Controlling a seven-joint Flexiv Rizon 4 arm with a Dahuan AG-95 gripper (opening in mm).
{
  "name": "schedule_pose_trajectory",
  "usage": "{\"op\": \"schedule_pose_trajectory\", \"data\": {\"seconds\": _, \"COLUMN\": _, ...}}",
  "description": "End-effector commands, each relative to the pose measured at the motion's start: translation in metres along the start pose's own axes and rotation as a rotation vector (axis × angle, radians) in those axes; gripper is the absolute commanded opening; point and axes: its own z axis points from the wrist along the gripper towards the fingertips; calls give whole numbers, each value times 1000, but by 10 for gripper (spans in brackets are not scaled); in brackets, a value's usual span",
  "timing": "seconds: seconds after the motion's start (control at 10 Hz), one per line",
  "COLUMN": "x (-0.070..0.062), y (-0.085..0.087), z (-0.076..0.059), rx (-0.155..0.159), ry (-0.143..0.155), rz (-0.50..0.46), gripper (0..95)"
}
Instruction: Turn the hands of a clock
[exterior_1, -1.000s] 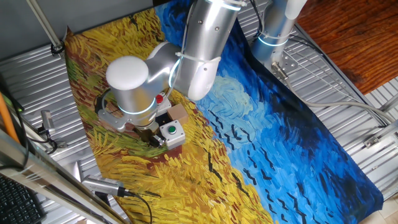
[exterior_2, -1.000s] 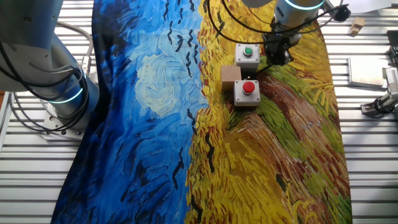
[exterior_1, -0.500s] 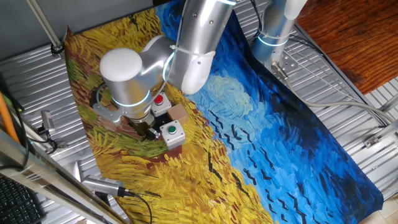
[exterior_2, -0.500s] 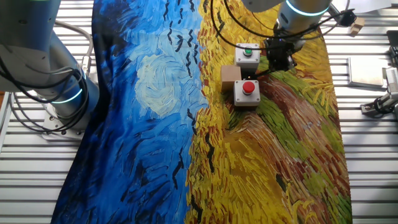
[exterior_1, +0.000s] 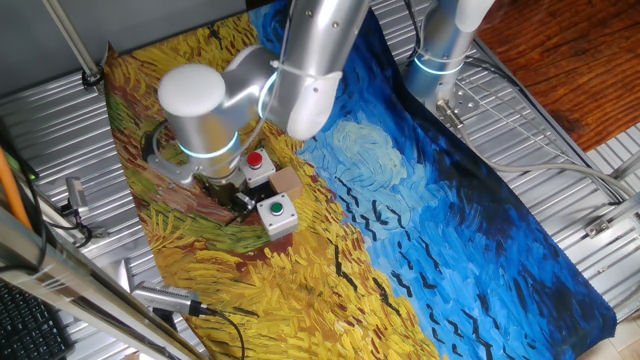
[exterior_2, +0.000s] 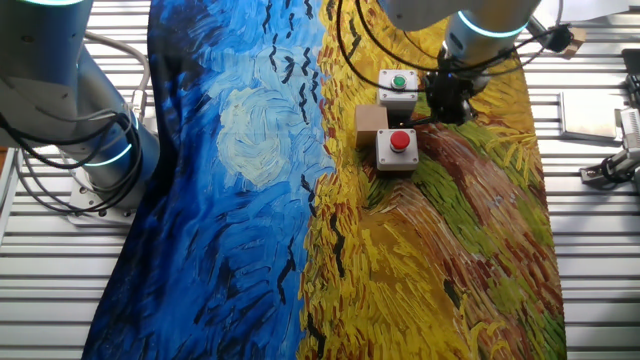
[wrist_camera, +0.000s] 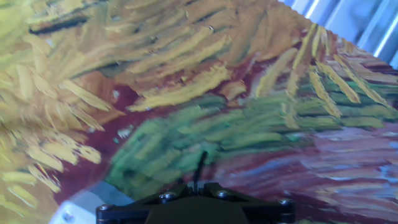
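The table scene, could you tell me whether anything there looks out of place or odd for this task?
No clock shows in any view. On the painted cloth sit only a green button box, a red button box and a small brown block. The gripper hangs beside the green box.

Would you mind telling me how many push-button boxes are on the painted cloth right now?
2. The box with the green button sits beside the gripper; the box with the red button lies just nearer the camera, next to a small brown block. The arm could hide others.
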Motion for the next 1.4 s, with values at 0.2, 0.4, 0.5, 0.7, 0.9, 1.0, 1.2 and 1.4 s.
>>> {"op": "schedule_pose_trajectory", "data": {"seconds": 0.2, "x": -2, "y": 1, "z": -3, "rx": -5, "ry": -3, "rz": 10, "gripper": 0}}
{"op": "schedule_pose_trajectory", "data": {"seconds": 0.4, "x": -12, "y": 5, "z": -5, "rx": -10, "ry": -7, "rz": 15, "gripper": 0}}
{"op": "schedule_pose_trajectory", "data": {"seconds": 0.5, "x": -19, "y": 10, "z": -6, "rx": -10, "ry": -7, "rz": 23, "gripper": 0}}
{"op": "schedule_pose_trajectory", "data": {"seconds": 0.7, "x": -26, "y": 18, "z": -3, "rx": -17, "ry": -11, "rz": 34, "gripper": 0}}
{"op": "schedule_pose_trajectory", "data": {"seconds": 0.9, "x": -30, "y": 24, "z": 0, "rx": -31, "ry": -21, "rz": 44, "gripper": 0}}
{"op": "schedule_pose_trajectory", "data": {"seconds": 1.0, "x": -32, "y": 28, "z": 1, "rx": -37, "ry": -24, "rz": 54, "gripper": 0}}
{"op": "schedule_pose_trajectory", "data": {"seconds": 1.2, "x": -35, "y": 38, "z": 4, "rx": -32, "ry": -19, "rz": 75, "gripper": 0}}
{"op": "schedule_pose_trajectory", "data": {"seconds": 1.4, "x": -34, "y": 39, "z": 7, "rx": -29, "ry": -12, "rz": 75, "gripper": 0}}
